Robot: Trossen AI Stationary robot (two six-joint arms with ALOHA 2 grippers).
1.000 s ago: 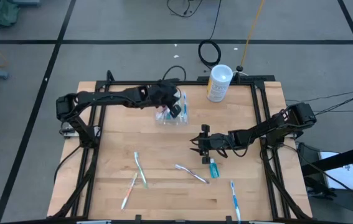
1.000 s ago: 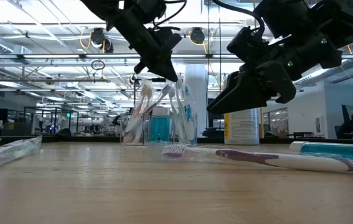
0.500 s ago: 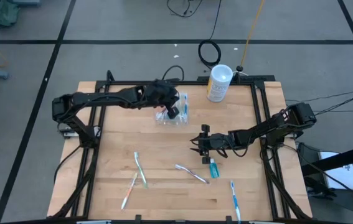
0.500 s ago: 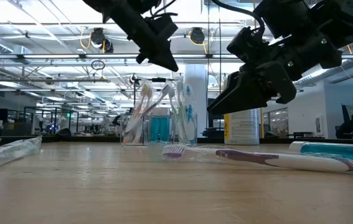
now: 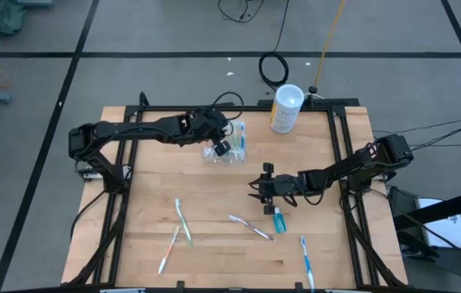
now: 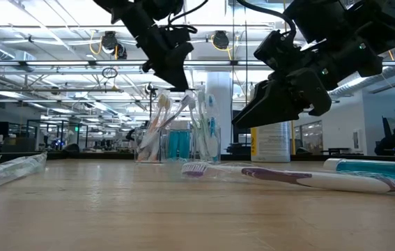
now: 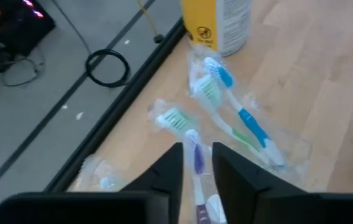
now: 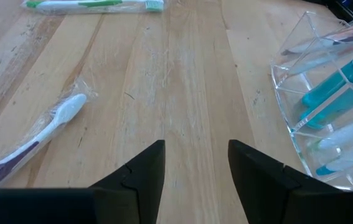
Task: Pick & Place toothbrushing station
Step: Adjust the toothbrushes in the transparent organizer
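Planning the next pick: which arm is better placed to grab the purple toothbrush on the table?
Right. Its open gripper hovers just beside the purple toothbrush; the left gripper is over the holder, farther off.

The high camera looks straight down on the whole table, the low one sits at tabletop height facing the room, each wrist camera peers close past its own fingers, and all four share the clear holder.

Pale wood worktop, clear holder showing teal tubes, white canister wearing a yellow label beside it, purple-handled toothbrush, teal tube, black fingers
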